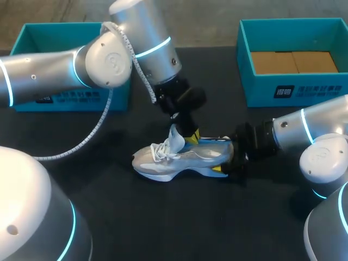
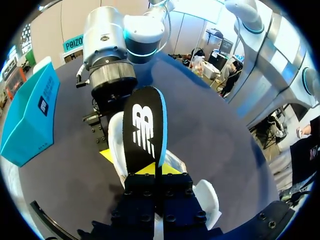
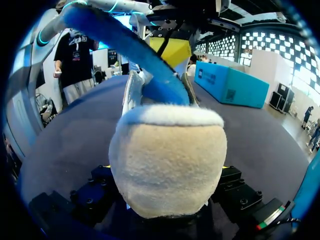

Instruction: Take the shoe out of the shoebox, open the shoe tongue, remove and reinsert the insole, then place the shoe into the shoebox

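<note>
From above, the grey-and-white lace-up running shoe (image 1: 182,157) lies on its sole mid-worktop (image 1: 163,217), toe to nine o'clock and heel to three, outside a teal cardboard shoebox (image 1: 38,35) at ten o'clock and a second teal shoebox (image 1: 293,89) at two. In the left wrist view the left hand (image 2: 152,170) pinches the black, blue-edged foam insole (image 2: 145,125) — it stretches ahead over the shoe's opening. In the right wrist view the right hand (image 3: 167,175) clamps the shoe's cream fleecy heel from both sides.

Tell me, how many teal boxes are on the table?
2. The left box sits far left, partly behind the left arm; the right box far right, open, brown cardboard inside.
</note>
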Robot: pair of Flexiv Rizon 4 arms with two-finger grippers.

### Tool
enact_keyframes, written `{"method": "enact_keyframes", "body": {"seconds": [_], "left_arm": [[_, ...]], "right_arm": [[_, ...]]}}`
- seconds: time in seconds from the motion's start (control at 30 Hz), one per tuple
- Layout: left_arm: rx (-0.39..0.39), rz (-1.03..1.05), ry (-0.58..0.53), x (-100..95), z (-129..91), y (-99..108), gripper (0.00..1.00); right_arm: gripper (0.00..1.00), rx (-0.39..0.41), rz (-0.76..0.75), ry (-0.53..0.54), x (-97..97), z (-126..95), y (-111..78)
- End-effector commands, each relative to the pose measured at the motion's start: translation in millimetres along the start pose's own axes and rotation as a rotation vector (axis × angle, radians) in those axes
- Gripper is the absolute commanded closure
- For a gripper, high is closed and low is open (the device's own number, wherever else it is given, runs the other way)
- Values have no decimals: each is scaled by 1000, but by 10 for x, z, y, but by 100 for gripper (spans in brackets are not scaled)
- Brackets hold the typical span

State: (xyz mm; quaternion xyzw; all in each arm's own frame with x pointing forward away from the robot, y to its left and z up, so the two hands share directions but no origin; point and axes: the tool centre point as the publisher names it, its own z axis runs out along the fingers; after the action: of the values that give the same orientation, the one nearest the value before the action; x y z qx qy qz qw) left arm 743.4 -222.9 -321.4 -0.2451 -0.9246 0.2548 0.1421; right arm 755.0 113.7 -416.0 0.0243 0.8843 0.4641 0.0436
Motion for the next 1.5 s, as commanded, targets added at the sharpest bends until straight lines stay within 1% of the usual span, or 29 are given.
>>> {"method": "enact_keyframes", "body": {"seconds": [0.03, 0.07, 0.1, 0.13, 0.17, 0.2, 0.33, 0.47, 0.53, 0.8, 0.9, 0.97, 1.03, 1.17, 1.27, 1.33, 1.37, 1.5], "left_arm": [[15, 7, 3, -34, 77, -35, 100], [15, 9, 9, -39, 103, -44, 99], [14, 11, 15, -38, 126, -53, 88], [14, 13, 17, -35, 138, -57, 73], [14, 14, 19, -27, 149, -61, 68], [15, 16, 19, -17, 153, -65, 68], [-10, 38, 0, 32, 147, -96, 58], [-34, 57, -35, 90, 130, -123, 56], [-54, 69, -70, 123, 120, -145, 54], [-77, 108, -199, 229, 94, -227, 59], [-93, 119, -267, 268, 80, -250, 58], [-91, 121, -306, 271, 80, -250, 54], [-81, 118, -319, 266, 86, -253, 55], [-92, 109, -367, 239, 137, -263, 59], [-91, 102, -418, 223, 165, -266, 60], [-92, 105, -449, 210, 184, -264, 58], [-82, 107, -459, 207, 191, -263, 58], [-89, 112, -484, 214, 215, -279, 58]], "right_arm": [[100, 2, -1, -1, 1, 40, -21], [100, 2, -1, -1, 1, 40, -21], [100, 2, -1, -1, 1, 40, -21], [100, 2, -1, -1, 1, 40, -21], [100, 2, -1, -1, 1, 40, -21], [100, 2, -1, -1, 1, 40, -21], [100, 2, -1, -1, 1, 40, -21], [100, 2, -1, -1, 1, 40, -21], [100, 2, -1, -1, 1, 40, -21], [100, 2, -1, -1, 1, 40, -21], [100, 2, -1, -1, 1, 40, -21], [100, 2, -1, -1, 1, 40, -21], [100, 2, -1, -1, 1, 40, -21], [100, 2, -1, -1, 1, 40, -21], [100, 2, -1, -1, 1, 40, -21], [100, 2, -1, -1, 1, 40, -21], [100, 2, -1, -1, 1, 40, -21], [100, 2, -1, -1, 1, 40, -21]]}}
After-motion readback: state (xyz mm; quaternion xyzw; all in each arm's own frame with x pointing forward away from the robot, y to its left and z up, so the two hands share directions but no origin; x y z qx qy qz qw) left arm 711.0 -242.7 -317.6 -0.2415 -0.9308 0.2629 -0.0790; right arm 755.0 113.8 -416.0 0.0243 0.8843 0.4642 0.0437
